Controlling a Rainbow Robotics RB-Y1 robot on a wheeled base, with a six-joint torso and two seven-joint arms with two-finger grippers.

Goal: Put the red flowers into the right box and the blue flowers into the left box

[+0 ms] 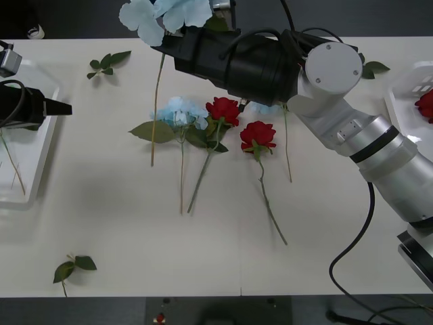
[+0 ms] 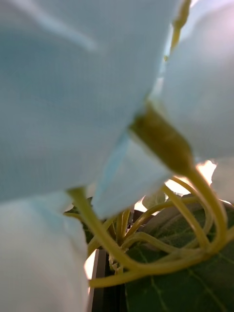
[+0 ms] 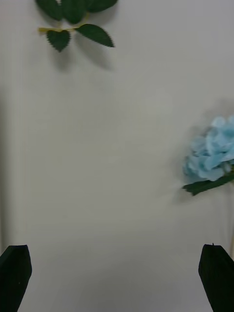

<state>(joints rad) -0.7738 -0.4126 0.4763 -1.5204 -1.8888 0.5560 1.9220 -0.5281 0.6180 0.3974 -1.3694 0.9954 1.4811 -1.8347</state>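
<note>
At the left edge of the counter (image 1: pixel 108 257) lies the left box (image 1: pixel 40 152), and thin stems rest inside it. The left end effector (image 1: pixel 64 108) hangs over this box with its black fingers (image 3: pixel 217 273) spread wide apart, holding nothing. A small leaf sprig (image 1: pixel 105 64) lies near the far edge, and another sprig (image 1: pixel 71 267) lies near the front edge.

In the middle lie one of the blue flowers (image 1: pixel 179 115) and, just beside it, two red flowers (image 1: pixel 223 110) with their stems pointing to the front. The right arm reaches across above them. The right end effector (image 1: pixel 169 44) carries a pale blue flower (image 1: pixel 166 13) raised above the counter; its petals press close to the wrist camera, and the fingers are closed on its stem. At the right edge is the right box (image 1: pixel 402 91) with a red bloom (image 1: pixel 426 105) inside.
</note>
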